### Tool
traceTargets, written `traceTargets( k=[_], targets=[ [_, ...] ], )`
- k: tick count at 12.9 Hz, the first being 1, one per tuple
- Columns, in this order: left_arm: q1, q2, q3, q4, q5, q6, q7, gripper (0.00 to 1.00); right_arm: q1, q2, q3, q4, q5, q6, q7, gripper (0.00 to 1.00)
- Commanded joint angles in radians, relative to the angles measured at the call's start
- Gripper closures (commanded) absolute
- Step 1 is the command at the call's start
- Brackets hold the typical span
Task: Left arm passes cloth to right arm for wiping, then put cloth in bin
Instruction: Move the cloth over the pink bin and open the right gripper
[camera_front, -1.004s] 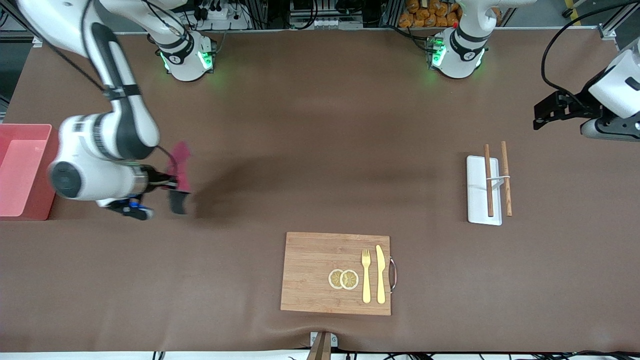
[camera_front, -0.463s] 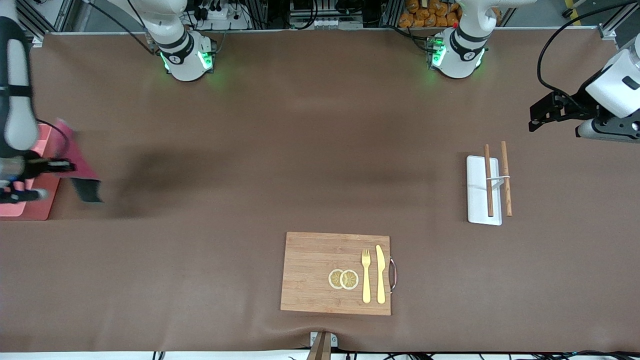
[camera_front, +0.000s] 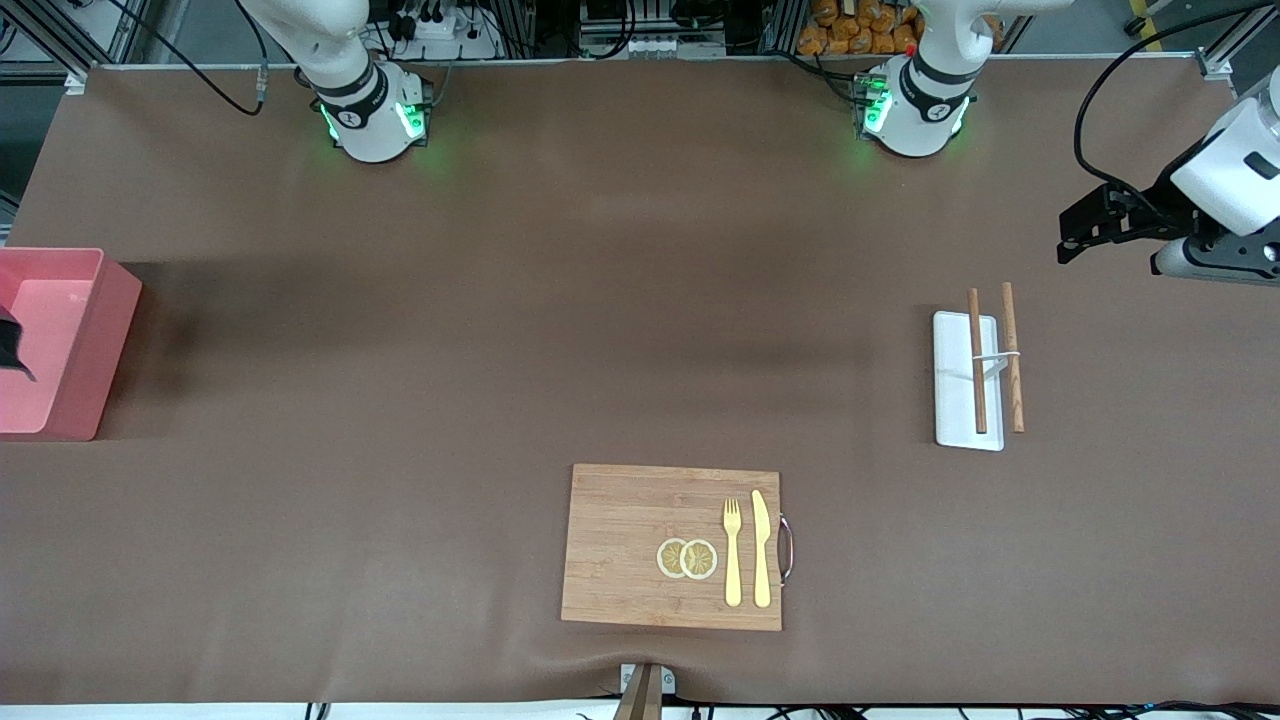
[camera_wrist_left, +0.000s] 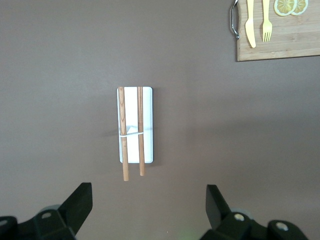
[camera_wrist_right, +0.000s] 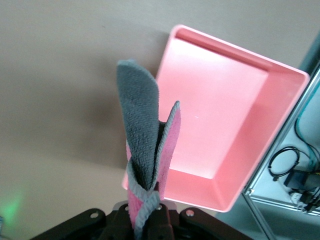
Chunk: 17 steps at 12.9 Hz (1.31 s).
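The cloth (camera_wrist_right: 146, 150), magenta on one face and dark grey on the other, hangs folded from my right gripper (camera_wrist_right: 147, 212), which is shut on it. The pink bin (camera_wrist_right: 220, 130) lies just under it. In the front view the bin (camera_front: 95, 330) stands at the right arm's end of the table. Only a dark corner of the cloth (camera_front: 10, 345) shows over it at the picture's edge. The right gripper itself is outside that view. My left gripper (camera_front: 1078, 232) hangs open and empty over the left arm's end of the table, fingers (camera_wrist_left: 80, 202) wide apart.
A white tray (camera_front: 955, 380) with two wooden chopsticks (camera_front: 977, 360) lies under the left gripper's reach. A wooden cutting board (camera_front: 630, 545) with a yellow fork, knife and lemon slices sits nearer to the front camera at mid-table.
The right arm has swept the cloth across the table to over the bin and has left the front view. The left arm has barely moved.
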Motion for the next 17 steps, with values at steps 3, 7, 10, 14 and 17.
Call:
traceTargets(
  k=[3, 7, 10, 14, 17],
  targets=[
    [-0.002, 0.003, 0.000, 0.011, -0.012, 0.004, -0.010, 0.00, -0.124, 0.278, 0.025, 0.140, -0.007, 0.202, -0.063, 1.00],
    [-0.001, 0.003, 0.000, 0.011, -0.014, 0.018, -0.010, 0.00, -0.137, 0.352, 0.028, 0.134, 0.011, 0.292, -0.083, 0.00],
    [-0.001, 0.003, 0.000, 0.011, -0.014, 0.018, -0.010, 0.00, -0.132, 0.348, 0.028, 0.135, 0.053, 0.290, -0.090, 0.00],
    [-0.002, 0.003, 0.000, 0.011, -0.014, 0.018, -0.010, 0.00, -0.111, 0.316, 0.068, 0.144, 0.051, 0.258, -0.086, 0.00],
    [-0.001, 0.003, 0.000, 0.011, -0.014, 0.018, -0.010, 0.00, -0.004, 0.239, 0.076, 0.176, 0.044, 0.116, -0.077, 0.00]
  ],
)
